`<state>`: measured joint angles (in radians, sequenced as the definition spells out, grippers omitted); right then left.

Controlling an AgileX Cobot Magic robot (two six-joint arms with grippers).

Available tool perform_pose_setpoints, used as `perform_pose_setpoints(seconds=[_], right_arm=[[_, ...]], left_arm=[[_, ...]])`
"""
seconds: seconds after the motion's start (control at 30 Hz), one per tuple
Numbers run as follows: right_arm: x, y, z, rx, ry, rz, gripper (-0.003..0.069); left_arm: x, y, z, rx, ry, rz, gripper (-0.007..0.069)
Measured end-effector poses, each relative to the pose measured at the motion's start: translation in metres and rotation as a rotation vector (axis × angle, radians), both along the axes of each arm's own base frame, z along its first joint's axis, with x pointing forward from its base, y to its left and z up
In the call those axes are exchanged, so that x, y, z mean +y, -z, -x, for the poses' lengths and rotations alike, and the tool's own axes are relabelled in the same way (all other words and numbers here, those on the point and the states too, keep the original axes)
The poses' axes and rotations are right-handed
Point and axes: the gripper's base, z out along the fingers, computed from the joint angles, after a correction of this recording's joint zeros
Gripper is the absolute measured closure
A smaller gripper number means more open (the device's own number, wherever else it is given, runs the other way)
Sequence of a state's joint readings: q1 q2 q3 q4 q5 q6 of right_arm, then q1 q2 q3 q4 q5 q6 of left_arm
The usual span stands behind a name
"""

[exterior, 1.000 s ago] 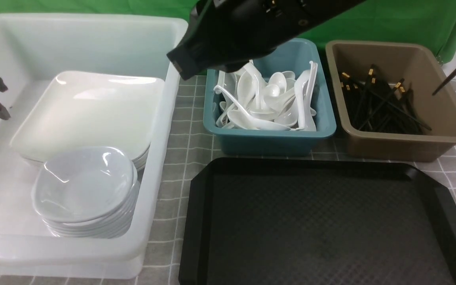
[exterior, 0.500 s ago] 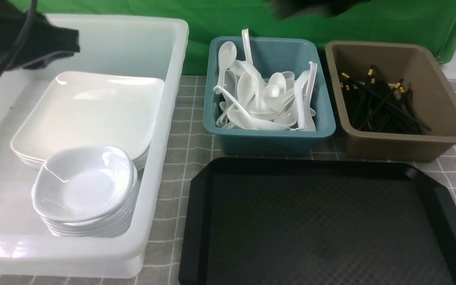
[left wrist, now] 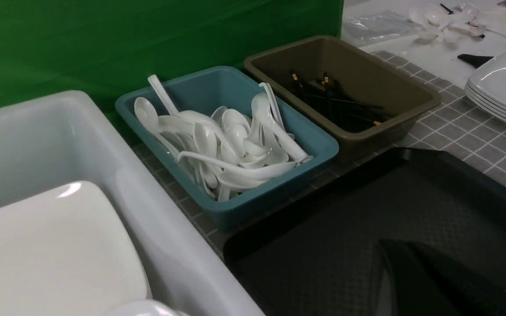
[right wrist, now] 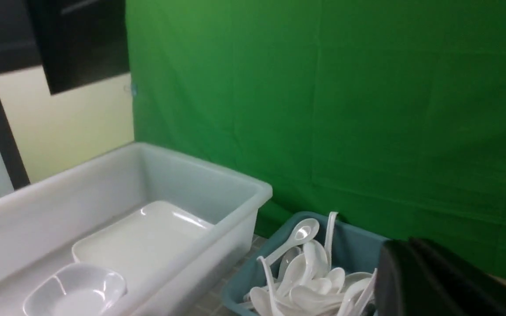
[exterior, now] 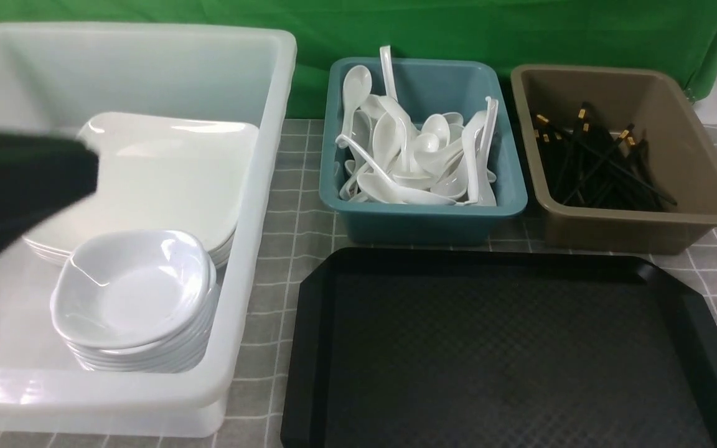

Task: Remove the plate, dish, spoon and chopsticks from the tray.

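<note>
The black tray (exterior: 508, 348) lies flat on the tabletop with a bare floor. White plates (exterior: 165, 174) sit stacked in the white tub, with dishes (exterior: 131, 292) stacked in front. Spoons (exterior: 414, 162) fill the teal bin, and chopsticks (exterior: 595, 165) lie in the brown bin.

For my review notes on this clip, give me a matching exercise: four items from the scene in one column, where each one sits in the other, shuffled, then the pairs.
Items:
1. plates
2. spoons
3. chopsticks
4. tray

Places:
A. in the brown tub
B. on the checked cloth, nothing on it
C. stacked in the white bin
D. piled in the teal tub

Pairs: 1-C, 2-D, 3-A, 4-B
</note>
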<state>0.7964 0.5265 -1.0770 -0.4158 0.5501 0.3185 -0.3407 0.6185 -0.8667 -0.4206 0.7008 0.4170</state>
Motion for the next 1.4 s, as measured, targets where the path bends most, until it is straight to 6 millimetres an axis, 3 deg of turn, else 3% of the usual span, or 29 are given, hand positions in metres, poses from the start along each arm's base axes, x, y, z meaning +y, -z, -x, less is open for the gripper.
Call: perform_pose_setpoints(seconds=[0.2,0.37,0.5,1.4], right_arm=[[-0.018,0.092,0.023,-0.147,-0.035,-0.032,0.0629],[-0.016,0.129,0.029,-0.215,-0.089,-0.064,0.0623],[-0.016,0.132,0.029,-0.222,-0.1,-0.082,0.0614],[-0.016,0.132,0.03,-0.224,-0.104,-0.095,0.055]], left_arm=[[0.013,0.049,0.023,-0.029,-0.081,0.118,0.0621],[0.017,0.085,0.02,-0.052,-0.153,0.195,0.0621],[0.018,0.099,0.016,-0.047,-0.187,0.23,0.0621],[0.024,0.1,0.012,-0.161,-0.235,0.194,0.062]])
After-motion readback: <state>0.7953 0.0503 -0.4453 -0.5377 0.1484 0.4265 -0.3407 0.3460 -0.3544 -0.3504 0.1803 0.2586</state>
